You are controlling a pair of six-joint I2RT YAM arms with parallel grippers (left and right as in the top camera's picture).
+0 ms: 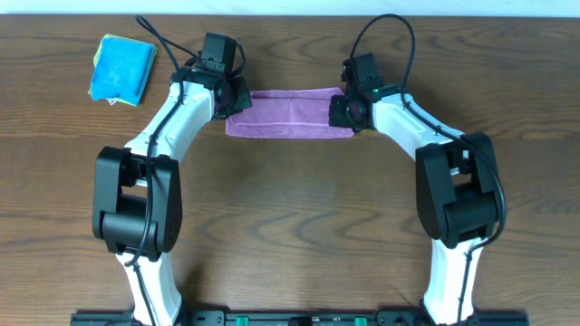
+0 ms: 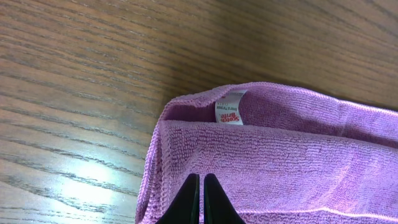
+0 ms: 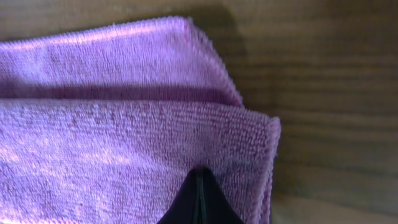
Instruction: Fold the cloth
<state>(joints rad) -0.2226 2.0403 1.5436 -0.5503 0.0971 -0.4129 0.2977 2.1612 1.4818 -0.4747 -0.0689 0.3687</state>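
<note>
**Crosswise strip, one arm at each end**

Overhead, the purple cloth [image 1: 288,115] lies as a long strip at the far middle of the table [image 1: 290,208], its long axis running left to right. The left gripper [image 1: 228,98] sits over its left end and the right gripper [image 1: 344,109] over its right end, so each arm is nearest its own end. A folded blue cloth [image 1: 121,69] lies well apart at the far left.

From the left wrist, the cloth [image 2: 280,155] shows two layers, with a white label [image 2: 229,108] tucked at the fold near the corner. The left gripper [image 2: 201,180] has its fingers drawn together with only a sliver between them. Its tips hover above the upper layer just inside the left edge, and the cloth stretches away to the right.

From the right wrist, the right gripper [image 3: 200,173] has its fingers pressed together on the upper layer close to the right edge, and the cloth [image 3: 112,143] runs off to the left. The left gripper pinches no layer; whether the right one pinches a layer cannot be told.

By my judgement one lengthwise fold is already in. The next fold would carry one short end along the long axis towards the other.
</note>
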